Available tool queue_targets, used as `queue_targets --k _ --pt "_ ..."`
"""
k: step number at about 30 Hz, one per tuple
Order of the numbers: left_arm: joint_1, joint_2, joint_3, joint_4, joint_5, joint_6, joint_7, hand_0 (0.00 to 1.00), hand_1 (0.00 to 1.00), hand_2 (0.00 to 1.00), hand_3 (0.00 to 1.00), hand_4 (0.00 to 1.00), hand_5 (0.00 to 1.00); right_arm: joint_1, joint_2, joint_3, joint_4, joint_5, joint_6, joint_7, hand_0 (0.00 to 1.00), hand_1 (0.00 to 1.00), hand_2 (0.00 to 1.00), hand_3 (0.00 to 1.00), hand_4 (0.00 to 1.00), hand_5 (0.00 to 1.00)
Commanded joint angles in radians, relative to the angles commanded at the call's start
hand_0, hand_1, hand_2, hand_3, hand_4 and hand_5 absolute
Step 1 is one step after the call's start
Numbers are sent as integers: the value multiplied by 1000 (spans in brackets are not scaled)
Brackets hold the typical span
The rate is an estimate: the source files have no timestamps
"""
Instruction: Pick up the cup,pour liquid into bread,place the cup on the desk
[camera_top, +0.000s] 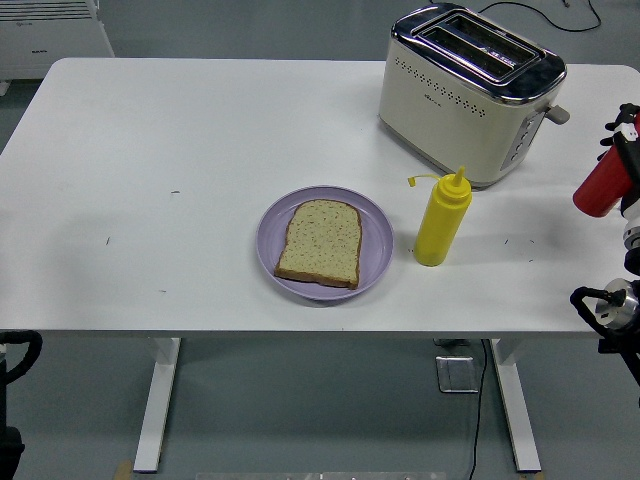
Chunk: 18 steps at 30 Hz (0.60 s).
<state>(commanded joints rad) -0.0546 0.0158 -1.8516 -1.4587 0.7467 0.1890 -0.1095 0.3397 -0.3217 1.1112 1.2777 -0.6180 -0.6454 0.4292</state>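
Observation:
A slice of brown bread (320, 242) lies flat on a purple plate (378, 240) near the table's front middle. A red cup (597, 189) shows at the right edge of the picture, tilted, over the table's right end. The black fingers (622, 128) of my right hand (618, 160) are wrapped around its upper part; most of the hand is cut off by the picture's edge. The cup is well to the right of the plate. A black part of my left arm (14, 348) rests below the table's front left edge.
A yellow squeeze bottle (441, 220) with its cap hanging stands just right of the plate. A cream and chrome toaster (468, 92) stands at the back right. A black joint of my right arm (608, 306) sits by the table's front right corner.

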Motion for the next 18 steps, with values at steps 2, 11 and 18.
queue_targets --k 2,11,18 --pt "1 0 1 0 0 0 0 779 800 813 726 632 998 -3 3 -22 -16 8 0 24 179 252 331 387 266 154" --pt "3 1 5 0 0 0 0 778 799 812 726 632 998 8 16 -111 -69 55 0 149 192 256 332 389 272 160" --pt "2 1 1 0 0 1 0 778 799 812 726 634 998 26 35 -190 -110 95 0 207 207 265 340 392 281 173"
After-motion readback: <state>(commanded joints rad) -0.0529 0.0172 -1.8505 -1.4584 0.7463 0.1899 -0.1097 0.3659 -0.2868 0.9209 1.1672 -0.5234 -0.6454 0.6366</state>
